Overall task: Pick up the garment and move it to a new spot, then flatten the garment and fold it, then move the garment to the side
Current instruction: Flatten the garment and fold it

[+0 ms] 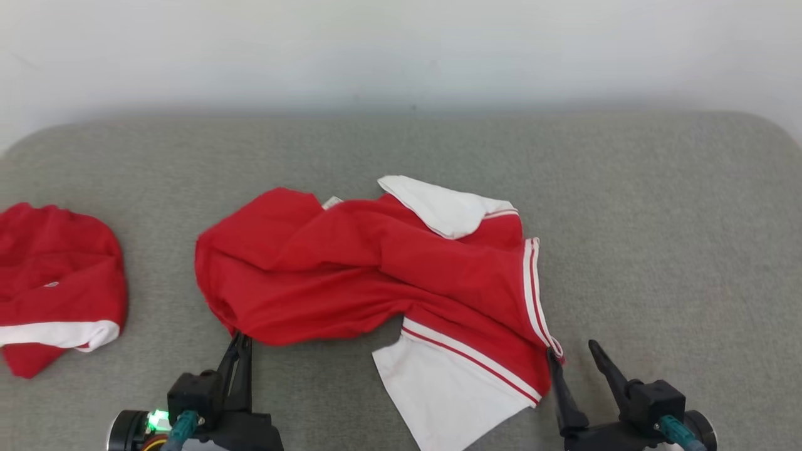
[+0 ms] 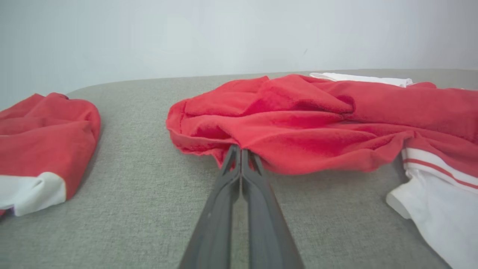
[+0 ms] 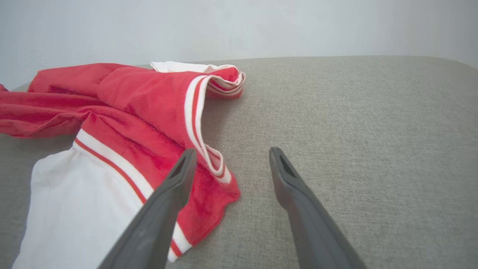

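Red garment [image 1: 351,269]: left gripper [image 1: 241,343] pinches its near-left hem; right gripper [image 1: 571,348], spread at its striped near-right corner, should close deep before lifting both evenly.

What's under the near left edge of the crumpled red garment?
The left end effector is shut on the garment hem, tips hidden under red cloth, above the grey padded surface. Anything deeper beneath is covered.
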You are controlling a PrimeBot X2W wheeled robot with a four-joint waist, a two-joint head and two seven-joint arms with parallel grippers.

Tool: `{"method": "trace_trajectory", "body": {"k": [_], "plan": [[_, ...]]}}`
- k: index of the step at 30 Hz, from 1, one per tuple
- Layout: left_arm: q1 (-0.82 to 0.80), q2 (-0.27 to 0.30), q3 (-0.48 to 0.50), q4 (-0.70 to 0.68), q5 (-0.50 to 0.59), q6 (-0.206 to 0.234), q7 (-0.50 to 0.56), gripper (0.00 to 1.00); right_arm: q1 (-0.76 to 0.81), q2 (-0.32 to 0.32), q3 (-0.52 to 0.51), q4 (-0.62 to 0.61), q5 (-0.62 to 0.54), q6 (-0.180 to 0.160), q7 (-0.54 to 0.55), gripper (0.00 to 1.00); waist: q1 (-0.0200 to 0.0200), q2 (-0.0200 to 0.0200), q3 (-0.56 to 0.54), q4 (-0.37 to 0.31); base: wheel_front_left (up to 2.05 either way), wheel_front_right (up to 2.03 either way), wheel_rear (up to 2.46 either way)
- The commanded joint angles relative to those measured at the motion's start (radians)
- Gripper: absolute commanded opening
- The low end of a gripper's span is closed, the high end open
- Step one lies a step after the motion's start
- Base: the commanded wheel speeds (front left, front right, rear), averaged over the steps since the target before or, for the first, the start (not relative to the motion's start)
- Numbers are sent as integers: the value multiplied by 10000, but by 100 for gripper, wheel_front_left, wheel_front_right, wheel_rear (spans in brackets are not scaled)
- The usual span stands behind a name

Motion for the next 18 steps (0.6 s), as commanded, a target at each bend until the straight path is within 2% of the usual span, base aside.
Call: {"method": "trace_trajectory", "body": {"k": [1, 8, 9, 11, 12, 18], "plan": [[275, 37, -21, -183, 110, -38, -34, 0, 177, 97, -8, 14, 32, -22, -1, 100, 0, 0, -639, 543, 0, 0, 0], [1061, 85, -77, -585, 302, -53, -34, 0, 411, 279, -137, 83, -2, -22, -1, 100, 0, 0, -1031, 887, 0, 0, 0], [1170, 82, -54, -520, 299, -24, -34, 3, 449, 292, -147, 79, -2, -22, -3, 100, 0, 0, -1041, 916, 0, 0, 0], [1347, 102, 54, -346, 273, 93, -34, 84, 534, 320, -155, 92, 1, -22, -1, 100, 0, 0, -1051, 942, 0, 0, 0], [1402, 106, 138, -277, 251, 175, -34, 100, 547, 328, -165, 100, 3, -22, -3, 100, 0, 0, -1049, 946, 0, 0, 0], [1608, 188, 629, -55, 149, 692, -34, 100, 457, 367, -177, 118, 21, -22, -3, 100, 0, 0, -1043, 900, 0, 0, 0]]}}
